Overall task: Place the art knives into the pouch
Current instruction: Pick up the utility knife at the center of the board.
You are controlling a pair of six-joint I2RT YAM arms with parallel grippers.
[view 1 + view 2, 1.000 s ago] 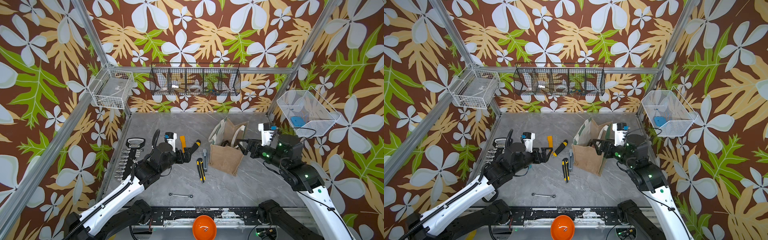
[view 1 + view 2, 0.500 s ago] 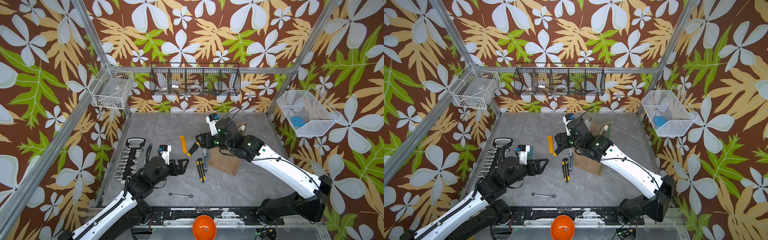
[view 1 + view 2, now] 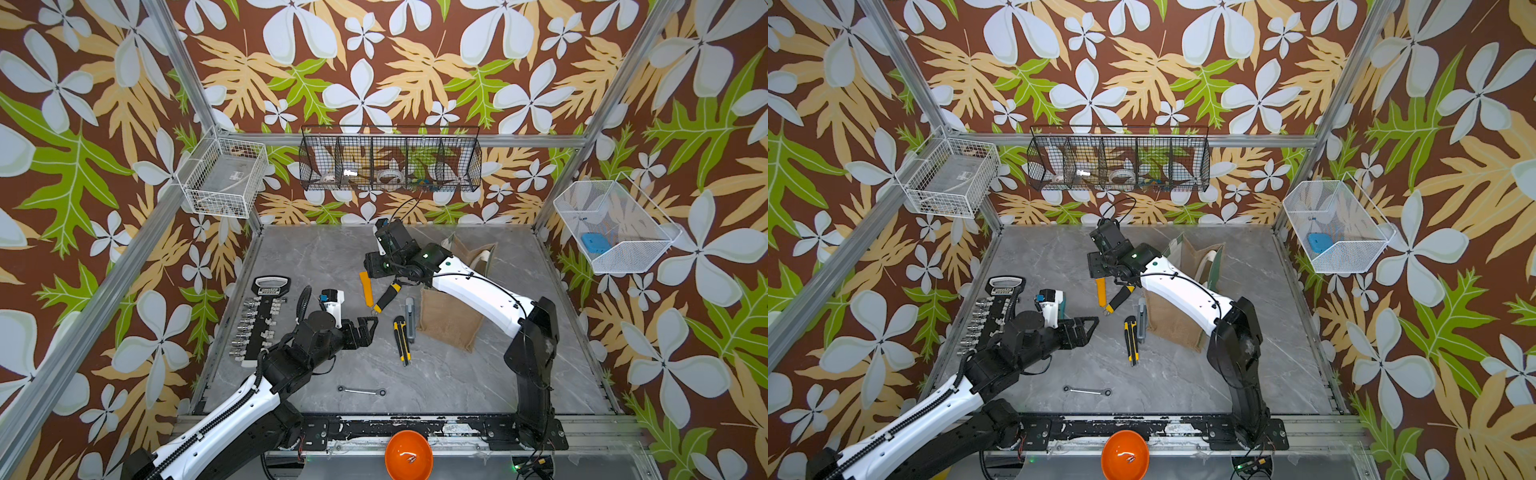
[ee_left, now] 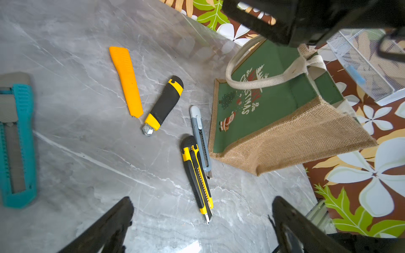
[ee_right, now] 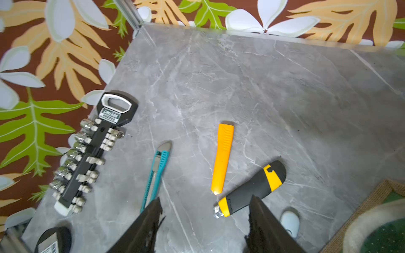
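Right fingers: partly apart with nothing between them. They point down at the bench, one on each side of the blade end of the black-and-yellow art knife.
Why so: this looks like a line-up on the knife, though still more along its length than across its narrow width. Whether the tips touch the knife yet, I cannot tell.
Left fingers: spread wide and empty, held well above the bench, close by the knives. Probably waiting while the right arm works.
Art knife: flat on the bench, loose, between the orange knife and the pouch. Its blade tip lies close by the orange knife's end.
Nearby cutters: a slim grey cutter lies just beside the pouch's base. A yellow-and-black snap-off cutter lies alongside it, and a teal cutter sits toward the socket rail. Several look alike, so the choice of knife is a judgement from where the right fingers point.
Pouch: upright, mouth open upward, handles flopped over the rim, green Christmas panel facing the knives. The open top suits a drop from above.
Risk: the right forearm crosses above the pouch in both top views, so a lift could snag a handle.
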